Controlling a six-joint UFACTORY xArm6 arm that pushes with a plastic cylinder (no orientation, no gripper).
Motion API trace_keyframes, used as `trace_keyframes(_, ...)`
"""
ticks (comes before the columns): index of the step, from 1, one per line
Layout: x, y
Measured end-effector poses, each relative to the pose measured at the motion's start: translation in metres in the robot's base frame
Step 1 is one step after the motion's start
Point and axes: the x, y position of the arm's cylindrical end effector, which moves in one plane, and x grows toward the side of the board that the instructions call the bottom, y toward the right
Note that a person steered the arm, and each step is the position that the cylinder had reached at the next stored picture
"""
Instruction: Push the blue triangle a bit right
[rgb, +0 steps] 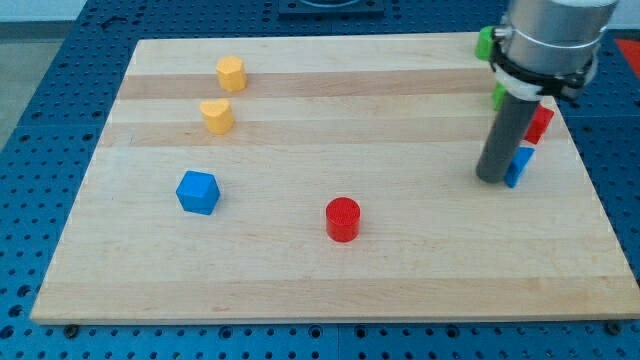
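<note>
The blue triangle (520, 166) lies near the board's right edge, partly hidden behind my rod. My tip (492, 179) rests on the board just to the left of it, touching or almost touching its left side. A red block (540, 122) sits just above the blue triangle, partly hidden by the arm.
Two green blocks (484, 42) (497, 95) peek out by the arm at the top right. A yellow block (231, 72) and a yellow heart-like block (216, 115) lie upper left. A blue cube (197, 192) lies at left, a red cylinder (342, 218) at centre. The board's right edge (600, 200) is close.
</note>
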Motion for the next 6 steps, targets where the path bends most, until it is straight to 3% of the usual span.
trace_keyframes(2,0.0,0.019)
trace_keyframes(4,-0.001,-0.013)
trace_keyframes(6,-0.005,0.018)
